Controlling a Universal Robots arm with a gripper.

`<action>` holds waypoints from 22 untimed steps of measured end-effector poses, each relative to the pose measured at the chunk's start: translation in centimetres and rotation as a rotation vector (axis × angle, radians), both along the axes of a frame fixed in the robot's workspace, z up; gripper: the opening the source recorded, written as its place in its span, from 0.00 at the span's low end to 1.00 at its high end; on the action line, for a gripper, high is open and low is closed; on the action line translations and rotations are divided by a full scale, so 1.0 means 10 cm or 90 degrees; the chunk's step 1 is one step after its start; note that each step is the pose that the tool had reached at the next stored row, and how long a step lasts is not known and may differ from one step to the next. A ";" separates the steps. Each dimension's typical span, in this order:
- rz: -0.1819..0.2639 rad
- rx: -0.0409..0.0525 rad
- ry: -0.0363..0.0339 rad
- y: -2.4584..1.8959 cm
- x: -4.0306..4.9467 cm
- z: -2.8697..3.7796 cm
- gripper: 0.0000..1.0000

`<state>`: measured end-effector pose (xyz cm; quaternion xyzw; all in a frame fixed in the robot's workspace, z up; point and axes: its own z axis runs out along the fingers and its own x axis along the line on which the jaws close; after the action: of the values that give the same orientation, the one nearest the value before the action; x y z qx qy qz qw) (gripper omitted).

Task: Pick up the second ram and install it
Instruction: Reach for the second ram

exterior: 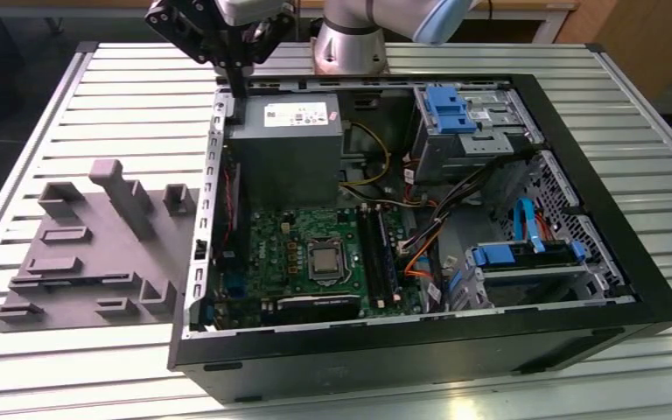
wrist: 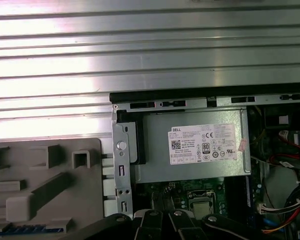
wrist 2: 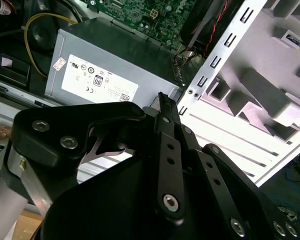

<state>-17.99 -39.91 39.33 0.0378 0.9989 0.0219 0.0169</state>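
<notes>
My gripper (exterior: 235, 90) hangs above the back left corner of the open computer case (exterior: 348, 354), over the grey power supply (exterior: 286, 144). In the second wrist view its black fingers (wrist 2: 166, 117) lie together, shut, with nothing visible between them. A thin dark strip with bluish marks, apparently the second ram (wrist: 30, 228), lies in the grey holder block (exterior: 91, 254) to the exterior view's left of the case, well away from the gripper. The green motherboard (exterior: 301, 254) with its long black slots (exterior: 374, 249) sits in the case's middle.
The case stands on a slatted metal table (exterior: 115, 96). Blue drive cages (exterior: 453, 109) and orange and yellow cables (exterior: 423, 254) fill the case's right side. The holder carries several raised grey blocks (exterior: 126, 197). The arm's base (exterior: 348, 44) stands behind the case.
</notes>
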 end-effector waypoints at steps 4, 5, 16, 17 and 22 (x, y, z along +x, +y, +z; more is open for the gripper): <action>0.000 0.0000 -0.0001 0.000 -0.016 0.000 0.11; 0.000 0.0000 -0.0001 0.000 -0.019 0.000 0.11; 0.000 0.0000 -0.0005 0.000 -0.073 0.000 0.11; 0.000 0.0000 -0.0005 0.000 -0.078 0.000 0.11; 0.000 0.0000 -0.0007 0.000 -0.103 0.000 0.11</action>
<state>-19.02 -39.91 39.33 0.0378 0.9989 0.0219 0.0174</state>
